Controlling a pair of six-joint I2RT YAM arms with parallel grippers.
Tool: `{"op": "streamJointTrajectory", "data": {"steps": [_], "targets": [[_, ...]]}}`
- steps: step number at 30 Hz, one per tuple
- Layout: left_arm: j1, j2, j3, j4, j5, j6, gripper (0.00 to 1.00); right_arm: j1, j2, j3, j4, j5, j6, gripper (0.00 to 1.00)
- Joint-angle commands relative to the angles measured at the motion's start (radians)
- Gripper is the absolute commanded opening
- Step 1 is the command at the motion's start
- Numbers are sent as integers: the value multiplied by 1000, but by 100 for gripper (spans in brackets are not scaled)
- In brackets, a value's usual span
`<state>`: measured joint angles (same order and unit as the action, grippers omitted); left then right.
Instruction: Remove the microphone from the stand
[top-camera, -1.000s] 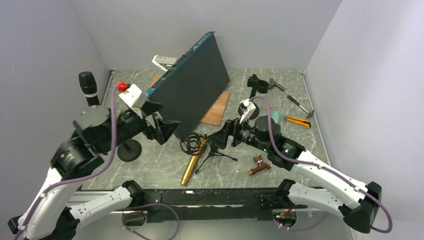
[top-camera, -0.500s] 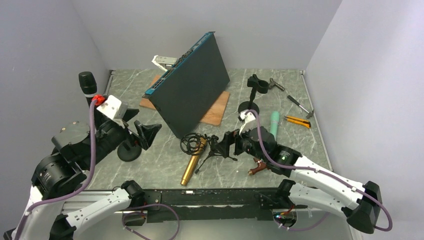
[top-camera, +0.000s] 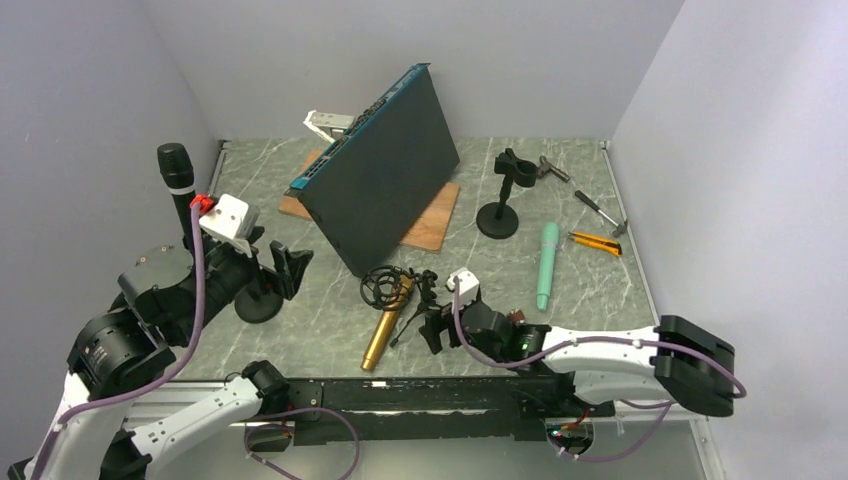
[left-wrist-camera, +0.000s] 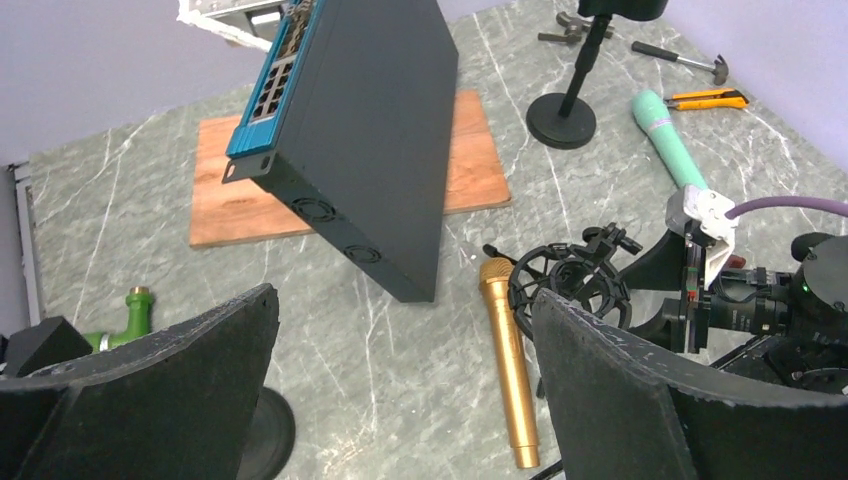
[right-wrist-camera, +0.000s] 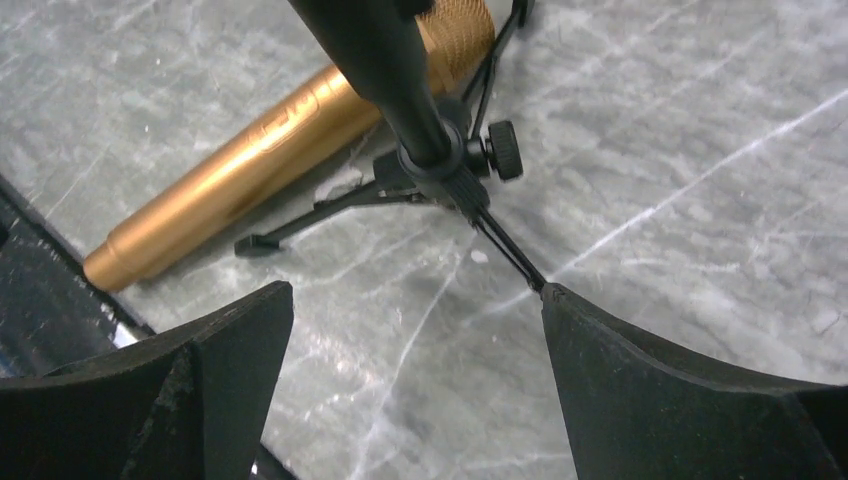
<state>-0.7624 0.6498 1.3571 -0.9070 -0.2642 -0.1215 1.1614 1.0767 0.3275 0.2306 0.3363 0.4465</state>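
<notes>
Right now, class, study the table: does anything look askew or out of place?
Yes. The gold microphone lies flat, with its small tripod stand upright beside it. Behind it, the dark network switch leans tilted on edge over the wooden board.

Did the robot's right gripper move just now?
Yes. The right gripper came down toward the table top, ending beside the middle of the gold microphone.
</notes>
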Motion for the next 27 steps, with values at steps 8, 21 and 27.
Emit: {"op": "streamJointTrajectory", "data": {"steps": [8, 21, 27], "targets": [[2, -79, -39, -37, -96, -93, 99, 52, 273, 3, 629, 352, -139, 84], [3, -33, -76, 33, -90, -44, 99, -11, 420, -56, 690, 664, -119, 71], [3, 29, -27, 16, -75, -14, 99, -120, 299, -105, 491, 676, -3, 71]]}}
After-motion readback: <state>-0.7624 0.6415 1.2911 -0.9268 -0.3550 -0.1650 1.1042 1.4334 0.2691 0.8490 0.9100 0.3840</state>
